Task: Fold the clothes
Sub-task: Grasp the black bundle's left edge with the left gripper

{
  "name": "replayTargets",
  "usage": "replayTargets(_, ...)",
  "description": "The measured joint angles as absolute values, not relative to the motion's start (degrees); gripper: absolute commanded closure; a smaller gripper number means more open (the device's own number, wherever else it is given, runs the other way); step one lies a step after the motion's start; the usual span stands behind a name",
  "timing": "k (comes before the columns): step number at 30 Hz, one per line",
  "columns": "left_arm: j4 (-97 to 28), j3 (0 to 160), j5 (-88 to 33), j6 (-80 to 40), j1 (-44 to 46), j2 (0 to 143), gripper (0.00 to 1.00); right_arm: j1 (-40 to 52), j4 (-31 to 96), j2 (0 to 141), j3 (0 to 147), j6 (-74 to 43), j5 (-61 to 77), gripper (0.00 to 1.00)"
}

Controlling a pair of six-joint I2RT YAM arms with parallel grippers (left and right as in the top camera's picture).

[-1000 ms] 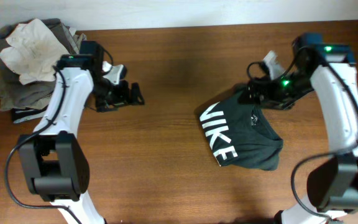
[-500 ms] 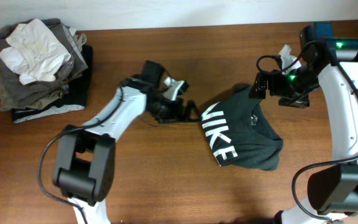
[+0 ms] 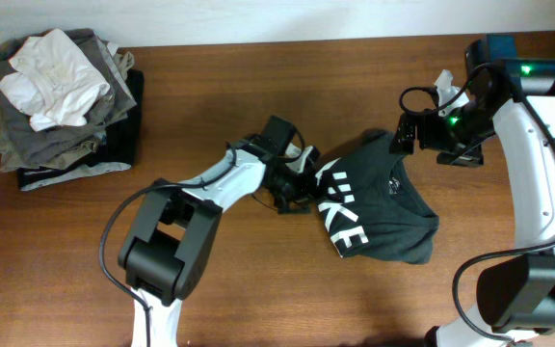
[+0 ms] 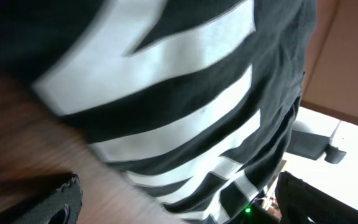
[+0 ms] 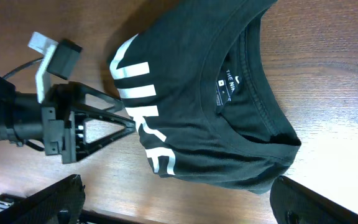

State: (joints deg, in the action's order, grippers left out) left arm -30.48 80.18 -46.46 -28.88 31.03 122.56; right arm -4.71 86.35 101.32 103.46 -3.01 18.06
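- left gripper (image 3: 305, 184), fingers apart at the shirt (image 3: 393, 217) edge: should slide low under it, then pinch.
- right gripper (image 3: 401, 136), also apart, best takes the collar (image 5: 229, 93).

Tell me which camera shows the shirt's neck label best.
Right wrist: the label lies unobstructed on the shirt, facing the lens. Overhead reduces it to a speck. Left wrist shows only blurred white lettering, no label.
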Motion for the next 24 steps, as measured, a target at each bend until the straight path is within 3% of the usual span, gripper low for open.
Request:
replayTargets(11, -21.4, 82.5, -50.9, -43.5, 34.8, 127.0, 0.02, -4.7, 86.7, 101.3, 103.5, -3.0, 18.0, 0.01)
replayTargets(12, -20.5, 82.5, -51.0, -44.6, 34.9, 127.1, 0.11, -4.7, 86.7, 101.3, 103.5, -3.0, 18.0, 0.01)
replayTargets(13, -20.0, 82.5, -50.9, -45.3, 35.0, 127.2, 0.32, -4.7, 86.8, 101.3, 103.5, -3.0, 18.0, 0.01)
replayTargets(16, -18.1, 82.4, -48.8, -46.4, 35.3, 128.1, 0.58, -4.7, 86.8, 101.3, 103.5, -3.0, 18.0, 0.01)
replayTargets(21, -16.2, 82.2, -45.5, -46.3, 35.6, 129.4, 0.87, -4.7, 87.1, 101.3, 103.5, -3.0, 17.9, 0.01)
replayTargets(24, -13.6, 81.9, -44.8, -45.1, 35.3, 129.9, 0.94, -4.7, 87.7, 101.3, 103.5, -3.0, 16.6, 0.01)
